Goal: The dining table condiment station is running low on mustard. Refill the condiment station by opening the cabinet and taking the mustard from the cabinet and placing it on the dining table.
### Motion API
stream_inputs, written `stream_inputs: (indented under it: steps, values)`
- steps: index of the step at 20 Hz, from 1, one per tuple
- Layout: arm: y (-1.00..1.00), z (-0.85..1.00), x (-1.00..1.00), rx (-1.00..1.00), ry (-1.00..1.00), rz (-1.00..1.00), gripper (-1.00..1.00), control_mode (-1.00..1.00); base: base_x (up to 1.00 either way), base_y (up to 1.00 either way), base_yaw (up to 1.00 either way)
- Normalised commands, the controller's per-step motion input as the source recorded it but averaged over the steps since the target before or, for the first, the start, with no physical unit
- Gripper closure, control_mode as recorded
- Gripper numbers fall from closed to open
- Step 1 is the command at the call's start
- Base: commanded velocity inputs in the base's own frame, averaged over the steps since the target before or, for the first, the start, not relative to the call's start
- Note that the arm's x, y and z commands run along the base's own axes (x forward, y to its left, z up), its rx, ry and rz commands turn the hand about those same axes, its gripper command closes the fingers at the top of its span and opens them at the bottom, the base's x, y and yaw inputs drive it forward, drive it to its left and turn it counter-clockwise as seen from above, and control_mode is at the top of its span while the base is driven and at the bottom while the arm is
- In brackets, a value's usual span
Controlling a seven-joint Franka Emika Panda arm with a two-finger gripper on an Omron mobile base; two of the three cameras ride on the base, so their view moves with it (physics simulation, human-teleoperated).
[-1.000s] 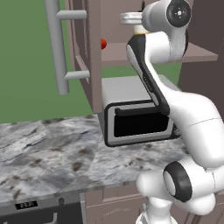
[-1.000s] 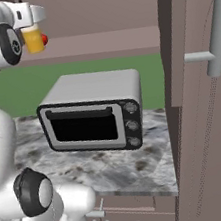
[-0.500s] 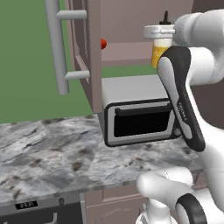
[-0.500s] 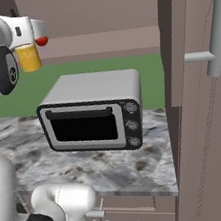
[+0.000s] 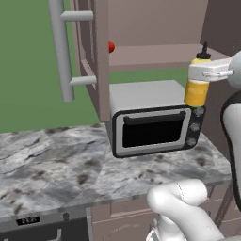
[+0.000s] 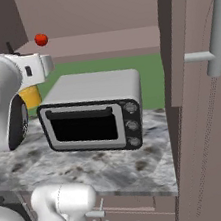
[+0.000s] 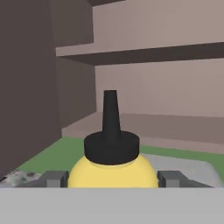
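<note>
Mustard (image 5: 196,89) carried rightward, off the cabinet (image 5: 155,52) | fingers (image 7: 53,178) pinching it (nozzle upright)

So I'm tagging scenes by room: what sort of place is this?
A rendered kitchen, most likely: a toaster oven on a marble counter, under an open wall cabinet.

A small dark panel (image 5: 29,220) sat under the front edge of the counter. It had tiny pale digits on it, but they were too blurry to read
</note>
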Motion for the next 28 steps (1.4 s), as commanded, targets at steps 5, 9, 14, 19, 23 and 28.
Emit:
stream_inputs:
  steps: [5, 9, 14, 19, 23, 28]
  values:
    - [-0.01, -0.11, -0.51, 0.00, 0.03, 0.09, 1.00, -1.00, 0.00, 0.00, 0.00]
    - [0.09, -0.14, -0.06, 0.00, 0.05, 0.03, 1.00, -1.00, 0.00, 0.00, 0.00]
    - [0.04, -0.05, -0.07, 0.00, 0.00, 0.00, 1.00, 1.00, -0.09, 0.03, 0.01]
    - [0.00, 0.00, 0.00, 0.00, 0.00, 0.00, 1.00, 1.00, -0.63, 0.43, 0.13]
    - [0.00, 0.00, 0.00, 0.00, 0.00, 0.00, 1.00, 1.00, -0.50, 0.51, 0.28]
    - [0.00, 0.00, 0.00, 0.00, 0.00, 0.00, 1.00, 1.00, -0.08, 0.67, 0.46]
